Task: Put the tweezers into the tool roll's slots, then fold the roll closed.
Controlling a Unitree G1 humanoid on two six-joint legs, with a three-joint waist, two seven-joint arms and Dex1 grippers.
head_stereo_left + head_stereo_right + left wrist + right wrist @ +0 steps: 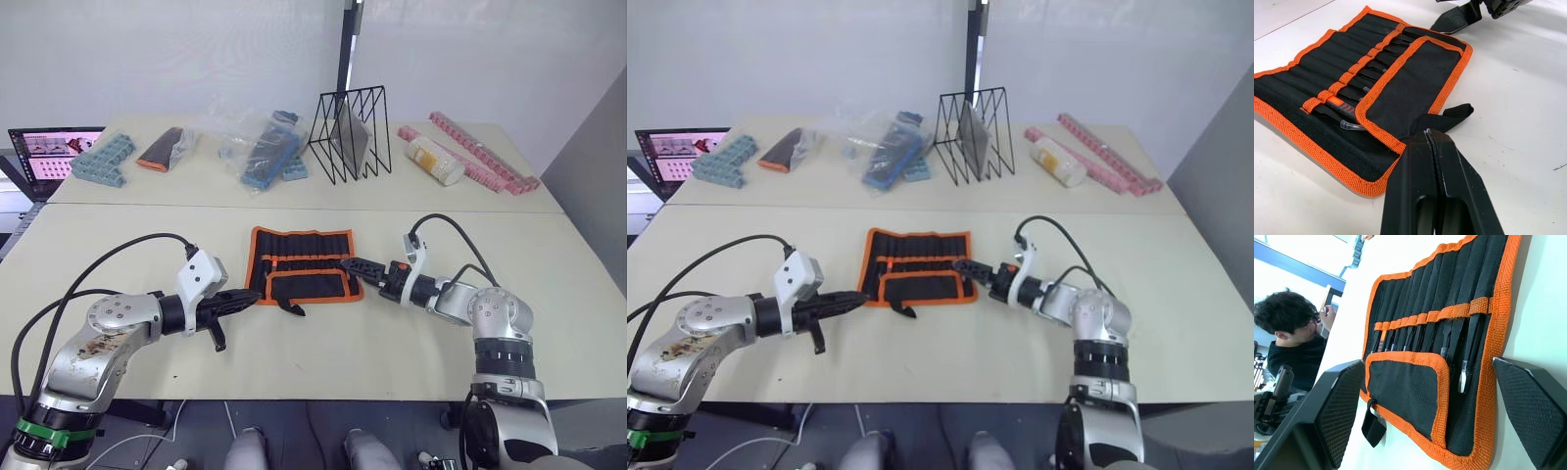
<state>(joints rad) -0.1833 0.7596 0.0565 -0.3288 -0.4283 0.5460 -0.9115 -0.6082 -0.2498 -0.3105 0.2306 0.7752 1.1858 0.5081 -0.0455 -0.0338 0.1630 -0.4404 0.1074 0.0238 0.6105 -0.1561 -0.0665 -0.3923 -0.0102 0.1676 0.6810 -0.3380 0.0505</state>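
The tool roll (302,264) lies open and flat on the pale, smooth desk (323,343). It is soft black cloth shaped like a rectangle, with bright orange woven tape all around its edge. An orange band runs across its long thin slots (1449,279). The tweezers (1467,352) are slim, dark and pointy, and they sit side by side in the slots under the band. A black flap (1420,78) with an orange rim is folded over the lower part of the roll. A short black strap (1442,117) sticks out from the roll's near edge.

The left tool (245,296) is hard black plastic, and its two fingers are pressed together with nothing between them. Its tip sits just beside the roll's near left corner, close to the strap.

The right tool (351,263) has its fingers spread wide apart. Their pads (1342,406) are bumpy like tiny dots. It is at the roll's right edge, holding nothing.
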